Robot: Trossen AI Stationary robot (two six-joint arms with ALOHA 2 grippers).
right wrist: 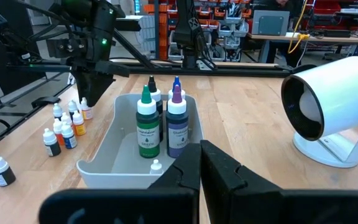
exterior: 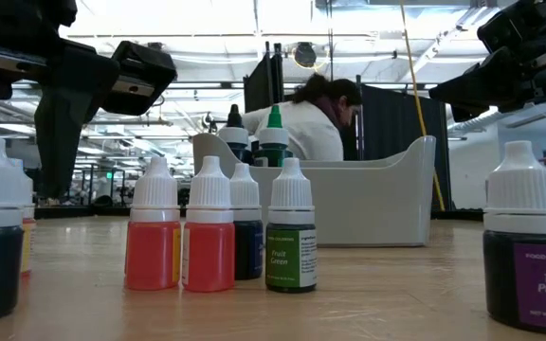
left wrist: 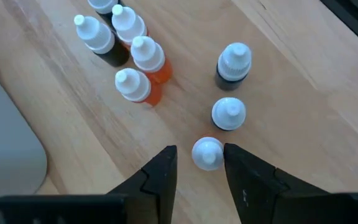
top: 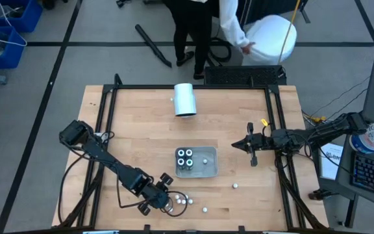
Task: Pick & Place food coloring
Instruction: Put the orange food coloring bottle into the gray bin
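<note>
We see left gripper (left wrist: 199,163) jaws part open at small bottle (left wrist: 208,153); neighbouring bottle (left wrist: 229,114) just beyond jaws risks toppling on lift.

Pale wood worktop (top: 141,110) framed by black rails. Grey floor (top: 57,32) marked with dark tape lines. Blue bins (top: 2,29) seen at one far corner; a keyboard (top: 372,175) on a side desk. A person (exterior: 316,118) in a white top is bent over behind the worktop. Bright ceiling strip lights (exterior: 207,19) and shelving are seen beyond.
</note>
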